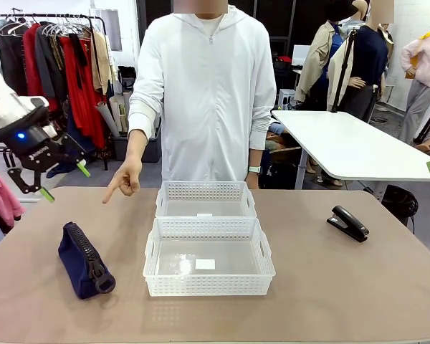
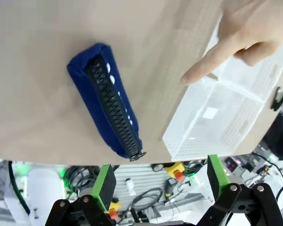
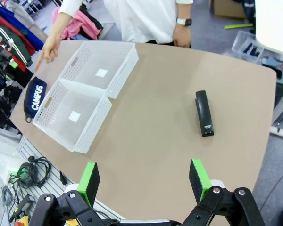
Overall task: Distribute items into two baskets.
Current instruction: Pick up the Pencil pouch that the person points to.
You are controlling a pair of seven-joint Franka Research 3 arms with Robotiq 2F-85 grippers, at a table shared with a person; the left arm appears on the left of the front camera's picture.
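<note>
Up and to the left of the near basket (image 1: 208, 285), the left gripper (image 1: 64, 181) is hovering with its fingers spread wide and holding nothing, while the pouch (image 1: 84, 259) is lying zipper-up on the table (image 1: 344, 287) just left of that basket. A person's hand (image 1: 123, 180) is pointing down left of the far basket (image 1: 204, 190), which is touching the near basket's back edge. The stapler (image 1: 347, 223) is lying well right of the near basket, and the right gripper (image 3: 144, 180) is hanging high on that same side, fingers wide apart and empty.
</note>
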